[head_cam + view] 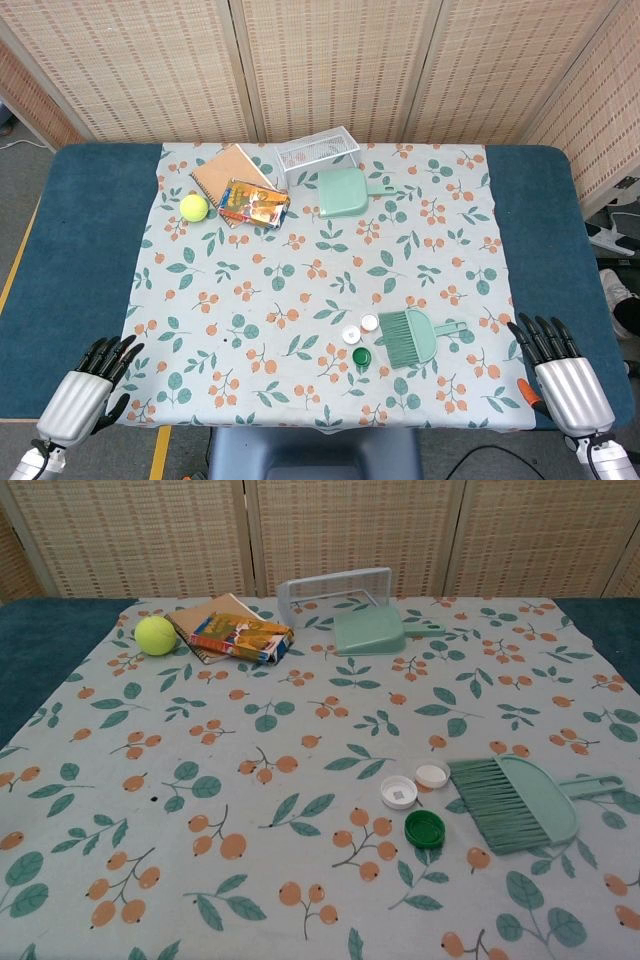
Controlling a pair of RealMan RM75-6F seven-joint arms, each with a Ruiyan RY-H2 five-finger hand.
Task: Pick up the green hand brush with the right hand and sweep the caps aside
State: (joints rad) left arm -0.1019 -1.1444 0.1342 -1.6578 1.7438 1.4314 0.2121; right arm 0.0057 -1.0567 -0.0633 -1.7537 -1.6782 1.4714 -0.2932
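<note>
The green hand brush (415,336) (520,800) lies flat on the floral cloth at front right, bristles pointing left and handle to the right. Just left of its bristles sit three caps: two white caps (369,322) (351,335) (432,775) (398,792) and a dark green cap (362,356) (424,828). My right hand (560,370) hovers at the table's front right edge, right of the brush handle, fingers spread and holding nothing. My left hand (90,385) is at the front left corner, fingers apart and empty. Neither hand appears in the chest view.
At the back stand a wire mesh basket (318,152) (335,590), a green dustpan (345,191) (372,630), a spiral notebook (228,170) with a colourful book (254,203) (240,636) on it, and a yellow-green ball (194,207) (155,635).
</note>
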